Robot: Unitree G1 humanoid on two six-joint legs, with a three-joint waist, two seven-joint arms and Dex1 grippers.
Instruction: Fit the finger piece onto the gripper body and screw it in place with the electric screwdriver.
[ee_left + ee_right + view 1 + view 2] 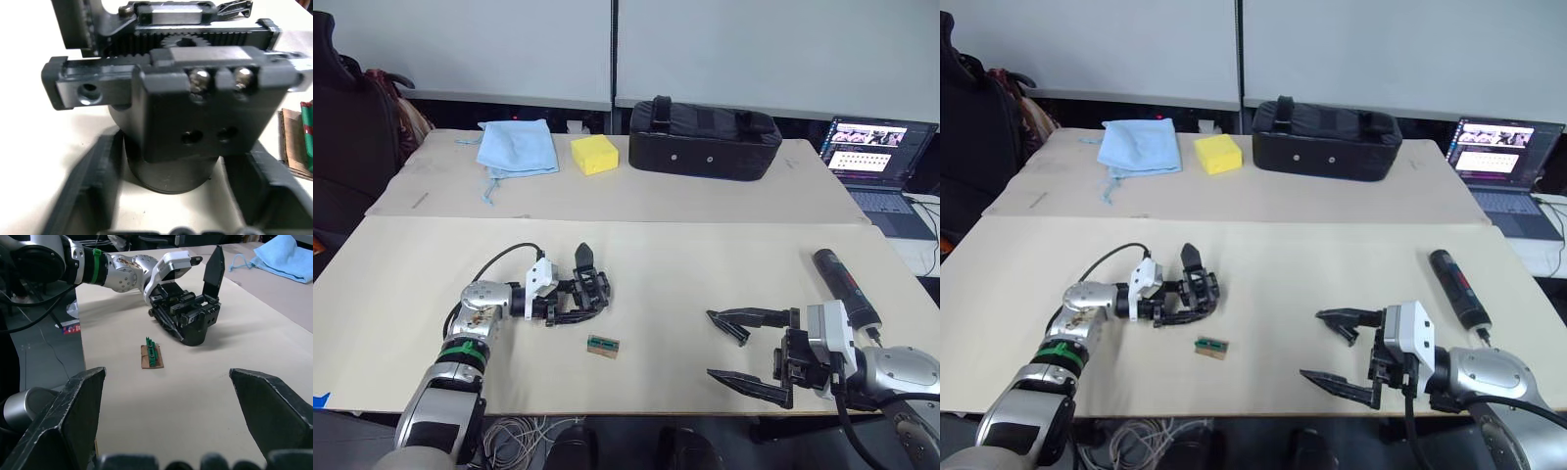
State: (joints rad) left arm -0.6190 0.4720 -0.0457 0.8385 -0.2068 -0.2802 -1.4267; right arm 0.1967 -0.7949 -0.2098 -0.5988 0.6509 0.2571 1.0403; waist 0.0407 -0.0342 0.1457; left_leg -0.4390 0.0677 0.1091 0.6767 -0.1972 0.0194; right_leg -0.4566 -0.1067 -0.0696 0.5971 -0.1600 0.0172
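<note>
— Head view: is the gripper body held on the counter?
— No, the left end effector is opening around it (finger piece upright).
— Right wrist view?
— Right end effector spread apart, empty; electric screwdriver lies beside it.

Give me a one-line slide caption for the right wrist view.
Open right gripper faces the left gripper partly open around the gripper body, a small green-and-tan block between them.

1. I see a blue cloth, yellow sponge and black zipped case along the far table.
2. An open laptop sits far right.
3. A small green-and-tan block lies near centre.
</note>
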